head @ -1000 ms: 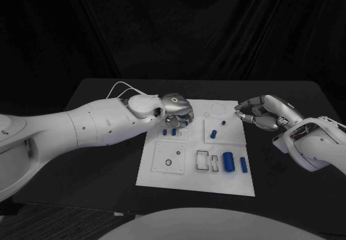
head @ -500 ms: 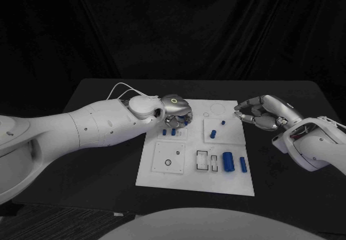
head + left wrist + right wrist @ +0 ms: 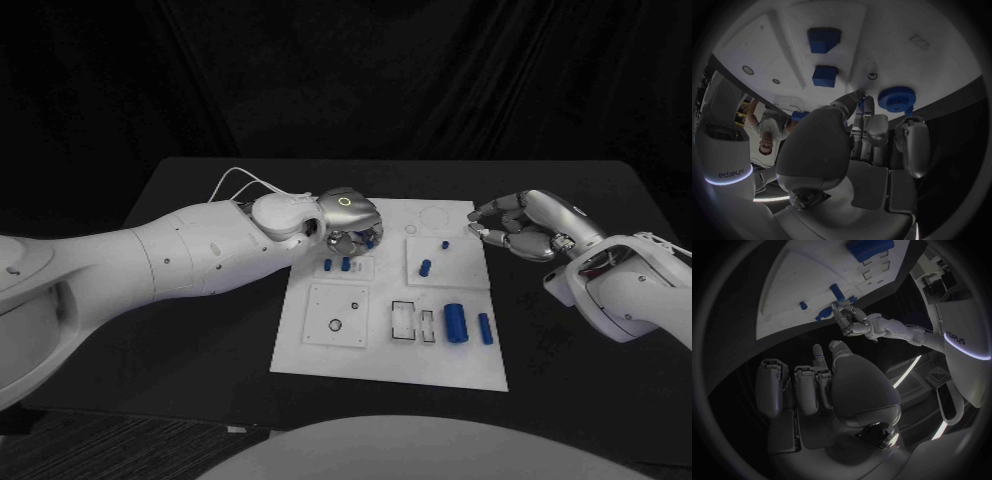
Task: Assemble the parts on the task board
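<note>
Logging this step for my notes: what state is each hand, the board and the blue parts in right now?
Left hand: over the board's far left corner, fingers at a blue gear.
Right hand: off the board's right edge, fingers curled, holding nothing.
Task board: flat on the table.
Blue cylinders: lying on the board.

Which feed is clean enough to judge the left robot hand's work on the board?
Head view: evenly lit, task board sharp, but the left robot hand covers its own fingertips. Left wrist view: fisheye-bent, blue gear clear, palm shadowed.

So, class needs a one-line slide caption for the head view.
Left hand works at the white board's far corner; right hand waits beside it.
</note>
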Robot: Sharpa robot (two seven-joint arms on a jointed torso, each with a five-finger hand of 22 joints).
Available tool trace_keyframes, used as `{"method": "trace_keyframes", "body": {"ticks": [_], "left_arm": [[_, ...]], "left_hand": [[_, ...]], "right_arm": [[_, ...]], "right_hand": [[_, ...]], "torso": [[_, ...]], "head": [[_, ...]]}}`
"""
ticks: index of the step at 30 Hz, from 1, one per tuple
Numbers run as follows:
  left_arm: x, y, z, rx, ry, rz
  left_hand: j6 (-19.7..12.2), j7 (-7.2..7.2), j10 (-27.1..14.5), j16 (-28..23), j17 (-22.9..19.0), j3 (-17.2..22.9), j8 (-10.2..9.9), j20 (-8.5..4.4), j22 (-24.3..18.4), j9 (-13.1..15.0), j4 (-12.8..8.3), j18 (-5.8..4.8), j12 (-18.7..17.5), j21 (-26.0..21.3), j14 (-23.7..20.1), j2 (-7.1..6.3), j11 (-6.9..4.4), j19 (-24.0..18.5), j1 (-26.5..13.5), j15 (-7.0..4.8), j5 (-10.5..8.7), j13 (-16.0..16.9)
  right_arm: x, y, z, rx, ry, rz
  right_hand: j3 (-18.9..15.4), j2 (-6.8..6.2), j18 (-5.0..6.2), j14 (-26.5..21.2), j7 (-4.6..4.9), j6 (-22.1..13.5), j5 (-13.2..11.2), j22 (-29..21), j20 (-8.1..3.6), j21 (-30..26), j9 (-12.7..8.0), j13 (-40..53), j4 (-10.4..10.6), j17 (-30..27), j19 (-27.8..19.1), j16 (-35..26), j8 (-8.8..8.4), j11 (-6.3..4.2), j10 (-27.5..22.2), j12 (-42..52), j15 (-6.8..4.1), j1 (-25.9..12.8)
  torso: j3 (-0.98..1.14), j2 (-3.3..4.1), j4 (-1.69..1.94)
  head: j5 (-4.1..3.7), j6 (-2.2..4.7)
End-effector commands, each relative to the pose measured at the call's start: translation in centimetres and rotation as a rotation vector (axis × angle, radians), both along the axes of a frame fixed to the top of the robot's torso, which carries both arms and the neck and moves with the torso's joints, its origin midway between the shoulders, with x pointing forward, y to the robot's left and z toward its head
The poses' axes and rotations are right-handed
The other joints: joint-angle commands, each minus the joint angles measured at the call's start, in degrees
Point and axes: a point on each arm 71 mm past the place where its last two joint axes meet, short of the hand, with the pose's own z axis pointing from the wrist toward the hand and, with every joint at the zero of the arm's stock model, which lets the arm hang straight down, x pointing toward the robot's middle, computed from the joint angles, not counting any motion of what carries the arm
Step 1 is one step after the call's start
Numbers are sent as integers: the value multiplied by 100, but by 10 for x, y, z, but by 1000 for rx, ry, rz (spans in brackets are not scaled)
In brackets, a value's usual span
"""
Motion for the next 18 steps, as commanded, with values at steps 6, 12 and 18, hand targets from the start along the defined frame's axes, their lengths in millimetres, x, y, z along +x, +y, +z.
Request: {"method": "trace_keyframes", "body": {"ticks": [6, 12, 18], "left_arm": [[-10, 9, 11, -85, -69, -42], [-9, 23, 29, -91, -93, -20], [-8, 40, 42, -82, -105, 8]], "left_hand": [[60, 13, 135, -77, -178, 7, -53, 11, 1178, 45, -37, -101, -334, 49, 56, 40, 14, 144, 22, -20, -84, -143], [61, 8, 160, -128, -276, 13, -109, 12, 1169, 28, -25, -95, -514, 17, 48, 31, 13, 132, 1, -23, -156, -226], [57, -10, 158, -185, -383, 19, -147, 17, 1154, 17, -3, -85, -649, -35, 15, 30, 1, 109, -24, -19, -185, -291]], "right_arm": [[-1, -1, 0, -3, -4, -6], [0, -1, -1, -6, 3, -7], [0, 0, -3, -9, 11, -7]], "right_hand": [[47, 12, -11, 535, -12, 40, 28, 1228, 22, -35, -11, 1493, -9, 1082, 203, -32, -17, -1, 632, -37, -13, 78], [65, 13, -9, 534, -14, 51, 23, 1226, 22, -41, -11, 1493, -20, 1081, 200, -33, -14, -2, 632, -37, -14, 97], [93, 13, -8, 534, -16, 63, 17, 1224, 21, -47, -13, 1493, -41, 1080, 196, -33, -12, -4, 632, -37, -16, 127]], "torso": [[-3, -6, 5], [1, -12, 5], [3, -12, 5]], "head": [[6, -1], [23, -1], [33, -1]]}}
